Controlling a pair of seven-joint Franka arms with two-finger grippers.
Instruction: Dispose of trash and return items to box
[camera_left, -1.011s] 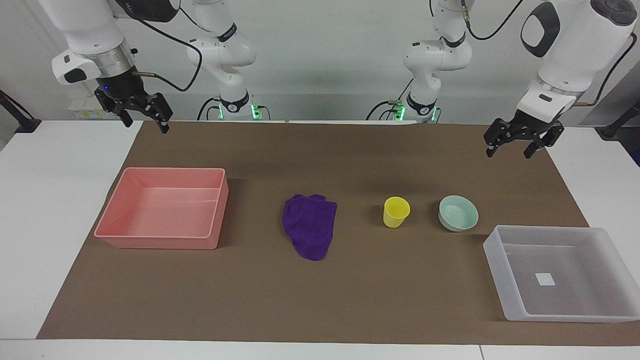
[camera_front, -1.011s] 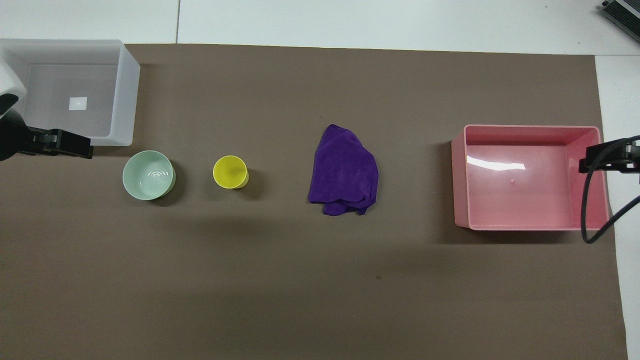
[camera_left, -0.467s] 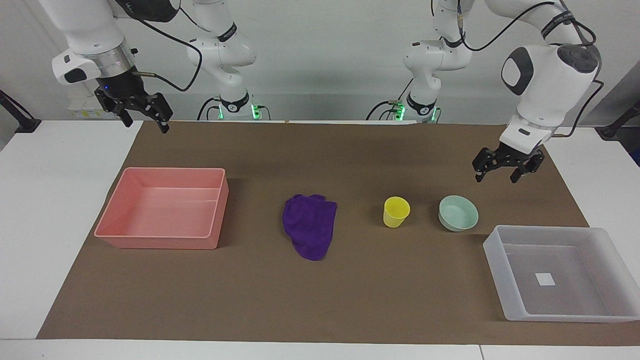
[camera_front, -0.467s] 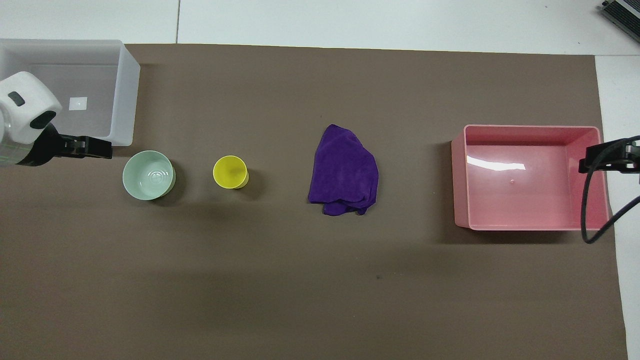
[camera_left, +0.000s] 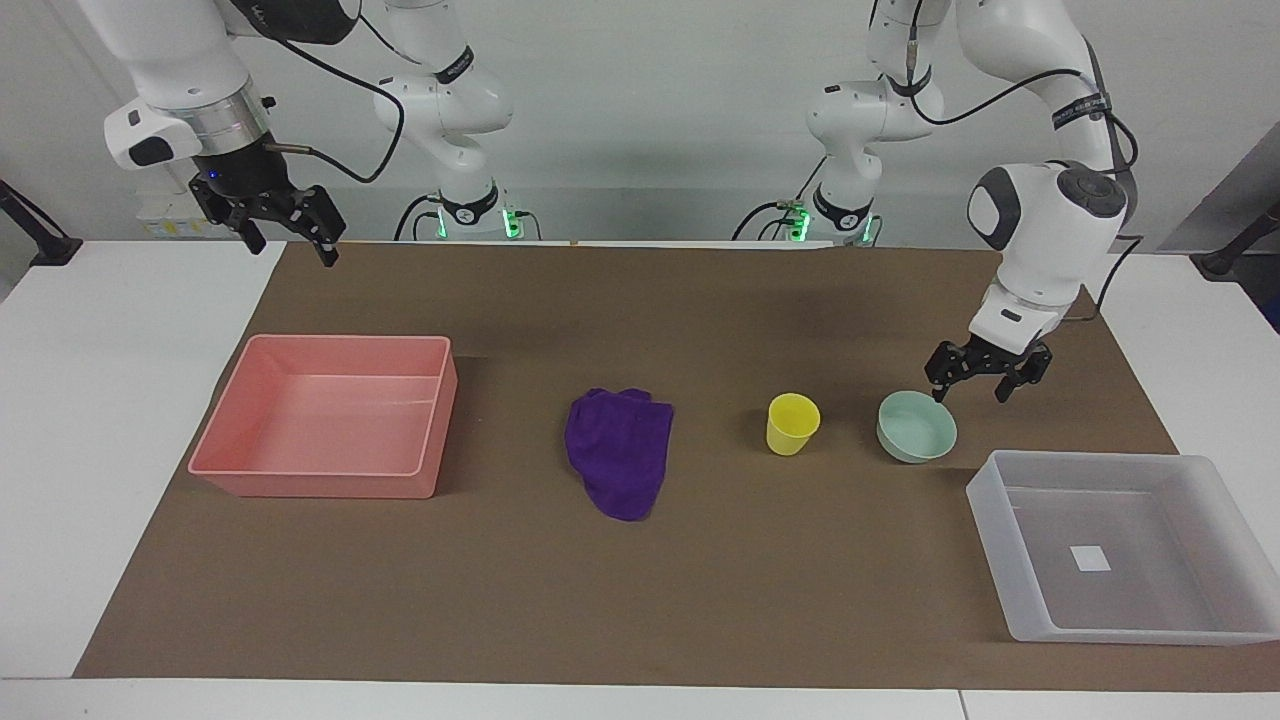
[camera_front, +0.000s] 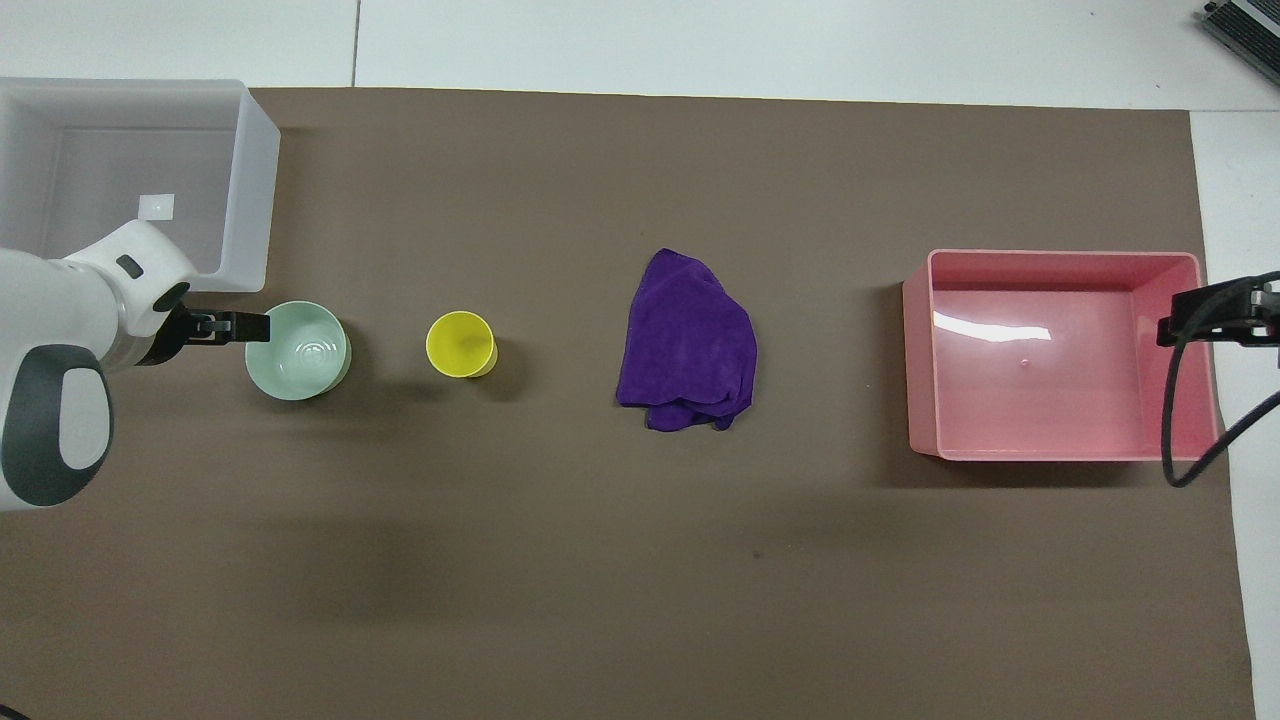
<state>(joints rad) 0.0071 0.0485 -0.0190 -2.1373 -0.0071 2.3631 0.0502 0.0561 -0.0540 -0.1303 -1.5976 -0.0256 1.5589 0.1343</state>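
The trash, a deep-purple rag (camera_left: 620, 465) (camera_front: 688, 342), lies crumpled mid-mat. Beside it, toward the left arm's end, stands the yellow cup (camera_left: 793, 423) (camera_front: 460, 344), then the mint-green bowl (camera_left: 917, 427) (camera_front: 297, 350). The translucent box (camera_left: 990, 555) (camera_front: 255, 200) with a white label sits at the left arm's end, farther from the robots than the bowl. My left gripper (camera_left: 972, 395) (camera_front: 240, 326) hangs open, low over the bowl's rim on the side toward the left arm's end. One fingertip is close to the rim; contact is unclear. My right gripper (camera_left: 292, 250) (camera_front: 1200, 315) waits open, high up.
A pink rectangular tray (camera_left: 315, 485) (camera_front: 1060, 258) stands at the right arm's end of the brown mat (camera_left: 700, 600). The right gripper hovers over the pink tray's end, as the overhead view shows. White tabletop borders the mat on both ends.
The left arm has swung down and inward from high over the mat's edge to just above the bowl's rim. The right arm and all objects have stayed put.
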